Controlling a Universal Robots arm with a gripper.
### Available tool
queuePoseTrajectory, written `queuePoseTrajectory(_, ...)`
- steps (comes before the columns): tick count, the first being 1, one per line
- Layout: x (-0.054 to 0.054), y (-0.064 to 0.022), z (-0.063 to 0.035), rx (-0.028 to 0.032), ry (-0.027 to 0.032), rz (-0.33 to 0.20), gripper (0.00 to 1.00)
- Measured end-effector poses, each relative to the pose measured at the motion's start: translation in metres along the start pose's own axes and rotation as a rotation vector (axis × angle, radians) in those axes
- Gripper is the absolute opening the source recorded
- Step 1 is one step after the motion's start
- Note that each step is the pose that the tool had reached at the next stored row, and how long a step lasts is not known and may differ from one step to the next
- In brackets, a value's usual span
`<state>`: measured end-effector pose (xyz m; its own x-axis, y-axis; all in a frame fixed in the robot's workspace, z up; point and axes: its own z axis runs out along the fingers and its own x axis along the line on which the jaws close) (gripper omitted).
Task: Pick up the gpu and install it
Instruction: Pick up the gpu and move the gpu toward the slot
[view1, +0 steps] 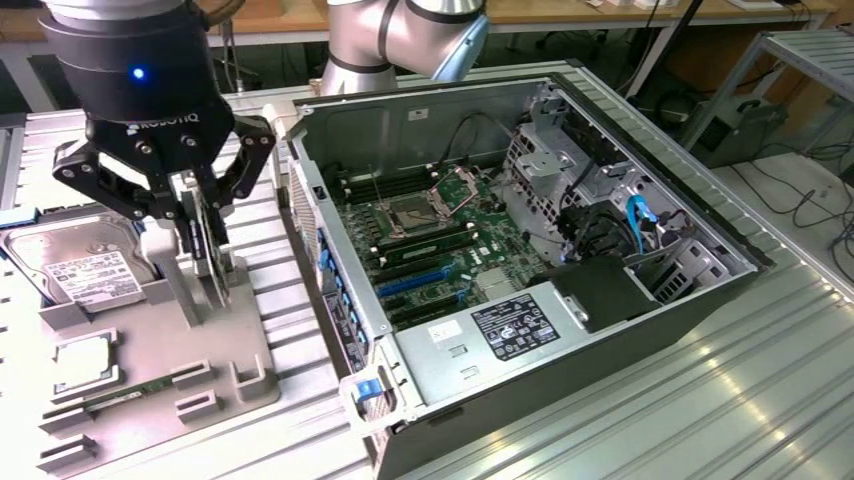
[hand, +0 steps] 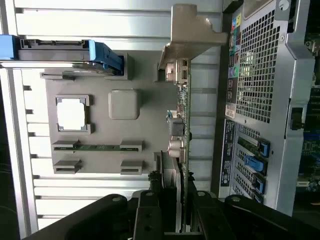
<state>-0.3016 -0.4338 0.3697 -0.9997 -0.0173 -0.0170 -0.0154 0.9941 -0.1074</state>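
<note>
The gpu (view1: 206, 262) hangs on edge in the gripper above the grey holder tray (view1: 247, 350) at the exterior view's left, about mid-height in that frame. Its components face sideways. In the wrist view I see the card (hand: 183, 125) edge-on, with its silver end bracket (hand: 192, 35) at the end away from the camera.

The gripper (view1: 198, 218) holds it from above, and its black fingers (hand: 149, 210) are drawn in against both faces of the card, so I read it as a partly closed grip on the gpu. The card's lower edge is up off the tray. It has left its slot.

On the same tray, towards the exterior view's left edge, is a silver hard drive (view1: 80, 270) with a white label. Below it in the frame lie a square processor chip (view1: 83, 357) and a narrow memory stick (view1: 127, 392).

Just beside the tray, filling the centre and right of the exterior view, lies the open computer case (view1: 387, 125). Its green motherboard (view1: 441, 240) is exposed, and the power supply (view1: 514, 325) is at the lower end.
</note>
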Motion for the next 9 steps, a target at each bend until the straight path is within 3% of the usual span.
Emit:
queuePoseTrajectory(1,0.000,-0.0012,-0.0108,0.0000,0.0000,0.000,0.28)
queuePoseTrajectory(9,0.000,-0.0025,-0.0227,0.0000,0.0000,0.000,0.28)
